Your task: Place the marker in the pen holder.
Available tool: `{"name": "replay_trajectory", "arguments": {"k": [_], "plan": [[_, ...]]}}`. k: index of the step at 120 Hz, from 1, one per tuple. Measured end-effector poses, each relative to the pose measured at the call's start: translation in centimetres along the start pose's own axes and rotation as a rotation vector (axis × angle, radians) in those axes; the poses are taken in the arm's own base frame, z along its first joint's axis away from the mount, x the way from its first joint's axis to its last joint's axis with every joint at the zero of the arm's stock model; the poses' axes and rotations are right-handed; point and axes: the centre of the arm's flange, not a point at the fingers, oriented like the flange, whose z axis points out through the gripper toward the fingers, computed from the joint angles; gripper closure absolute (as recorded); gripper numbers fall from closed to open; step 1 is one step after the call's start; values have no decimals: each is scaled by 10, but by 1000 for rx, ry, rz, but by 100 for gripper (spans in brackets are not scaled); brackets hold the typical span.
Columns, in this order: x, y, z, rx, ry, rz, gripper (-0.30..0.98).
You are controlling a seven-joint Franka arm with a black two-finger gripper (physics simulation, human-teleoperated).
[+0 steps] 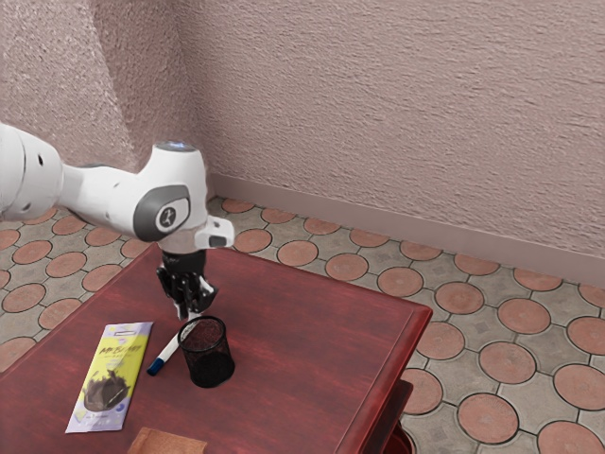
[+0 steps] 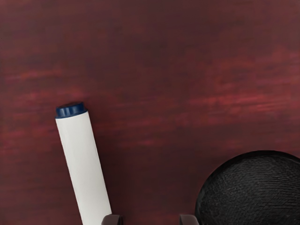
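Observation:
My gripper (image 1: 191,310) is low over the table in the exterior view, just beyond the marker and beside the pen holder. Its two fingertips stand apart in the wrist view, so the gripper (image 2: 150,220) is open, with bare table between them. The white marker (image 1: 168,355) lies on the table, its dark blue cap toward the chocolate bar. In the wrist view the marker (image 2: 85,166) runs past the outer side of one fingertip. Close to the other fingertip is the black pen holder (image 2: 253,192); that mesh pen holder (image 1: 208,355) stands upright.
A yellow and lilac chocolate bar (image 1: 109,378) lies flat on the dark red table (image 1: 312,345), near the marker. A brown object (image 1: 167,443) sits at the exterior view's lower edge. The wall (image 1: 397,123) rises beyond the tiled floor.

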Motion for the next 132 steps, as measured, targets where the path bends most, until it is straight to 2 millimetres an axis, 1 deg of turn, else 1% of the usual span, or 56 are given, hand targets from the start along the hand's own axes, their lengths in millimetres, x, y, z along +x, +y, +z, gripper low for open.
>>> {"name": "replay_trajectory", "arguments": {"k": [5,14,23,40,45,58,66,91,116,122,132], "plan": [[-1,-7,7,-1,-1,-13,61],[-1,-16,13,-1,6,-27,62],[-1,-17,25,-1,-1,-29,63],[3,-19,38,3,1,-40,64],[5,-21,39,7,6,-44,62],[13,-38,35,13,28,-64,56],[18,-42,38,15,30,-65,54],[27,-41,47,17,28,-51,51],[30,-39,58,17,20,-40,51],[30,-39,59,17,20,-37,53],[30,-39,58,17,22,-35,60]]}}
